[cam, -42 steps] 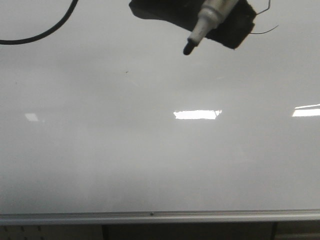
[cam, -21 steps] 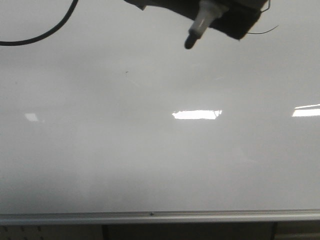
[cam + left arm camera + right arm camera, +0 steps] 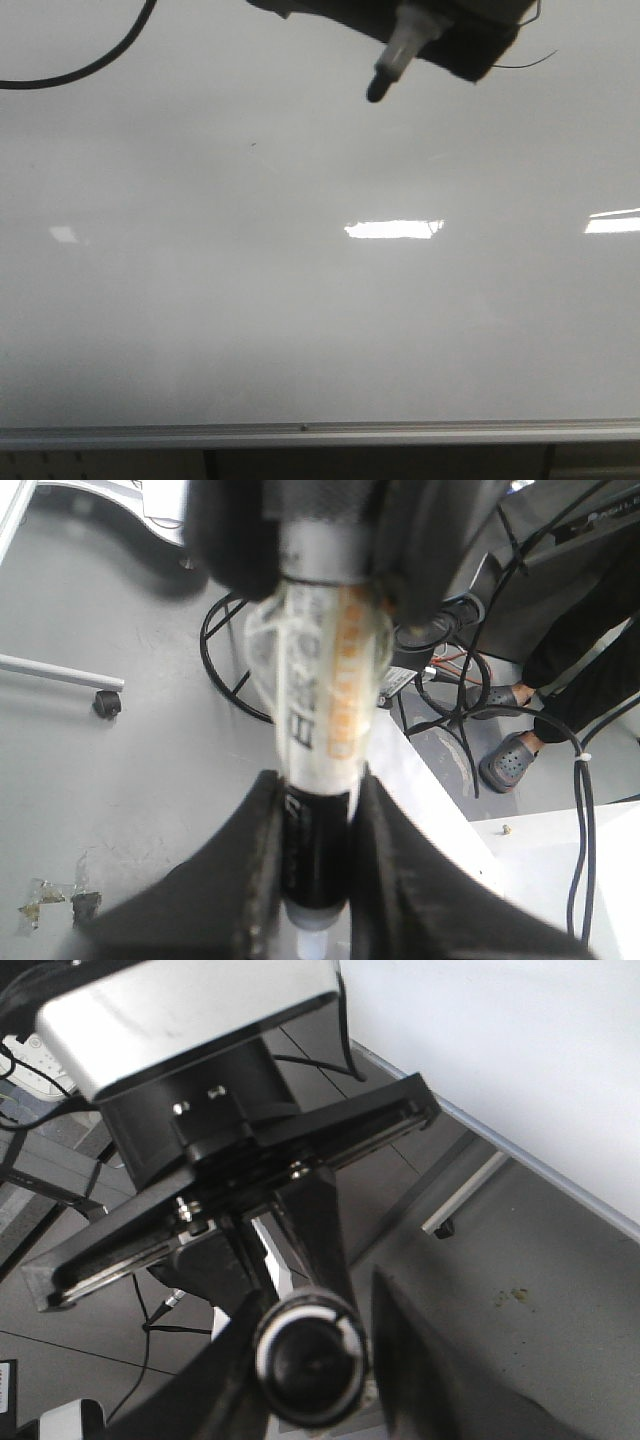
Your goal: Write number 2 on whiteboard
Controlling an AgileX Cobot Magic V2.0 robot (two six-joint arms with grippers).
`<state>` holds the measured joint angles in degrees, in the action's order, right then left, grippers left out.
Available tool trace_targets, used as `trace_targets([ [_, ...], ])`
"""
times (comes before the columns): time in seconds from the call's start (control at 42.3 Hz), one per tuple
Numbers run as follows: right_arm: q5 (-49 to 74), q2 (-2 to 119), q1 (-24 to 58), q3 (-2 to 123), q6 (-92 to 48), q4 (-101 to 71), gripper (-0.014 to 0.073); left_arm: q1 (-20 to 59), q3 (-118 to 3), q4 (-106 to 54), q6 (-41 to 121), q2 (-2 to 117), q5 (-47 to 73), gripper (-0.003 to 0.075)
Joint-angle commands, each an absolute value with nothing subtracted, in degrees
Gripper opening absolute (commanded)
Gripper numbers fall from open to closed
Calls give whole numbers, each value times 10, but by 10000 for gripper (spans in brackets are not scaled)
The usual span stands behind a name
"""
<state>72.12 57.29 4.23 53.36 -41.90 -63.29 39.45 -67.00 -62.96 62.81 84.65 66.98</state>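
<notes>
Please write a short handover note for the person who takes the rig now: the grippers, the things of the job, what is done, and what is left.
Left gripper: shut on the marker, nib end pointing away from the wrist.
Right gripper: its wrist view does not settle whether it is open or shut.
Whiteboard: the marker is outside the front view of it; the capped nib is not touching it.
Done: the marker is gripped, but still capped.
Left: the whole number 2. No stroke is visible on the board, only a tiny dark speck.
</notes>
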Motion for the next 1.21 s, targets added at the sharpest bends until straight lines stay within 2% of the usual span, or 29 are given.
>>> trace_targets([
  [0.0, 670, 549, 41, 548, -448, -669, 339, 399, -687, -640, 620, 824, 684, -20],
  [0.189, 535, 466, 41, 546, -458, -560, 332, 399, -687, -502, 489, 824, 587, -20],
  [0.378, 390, 340, 40, 487, -382, -415, 300, 381, -687, -326, 302, 824, 506, -20],
  [0.473, 348, 277, 40, 436, -369, -387, 220, 350, -687, -305, 254, 824, 493, -20],
  [0.662, 292, 156, 40, 318, -369, -391, -51, 252, -687, -286, 207, 822, 493, -19],
  [0.757, 278, 98, 40, 279, -369, -400, -119, 202, -681, -246, 177, 811, 492, -19],
  [0.922, 277, 34, 40, 235, -369, -405, -116, 129, -653, -163, 120, 776, 472, -19],
  [1.182, 278, 26, 40, 221, -369, -420, -116, 32, -610, -150, 107, 764, 430, -19],
])
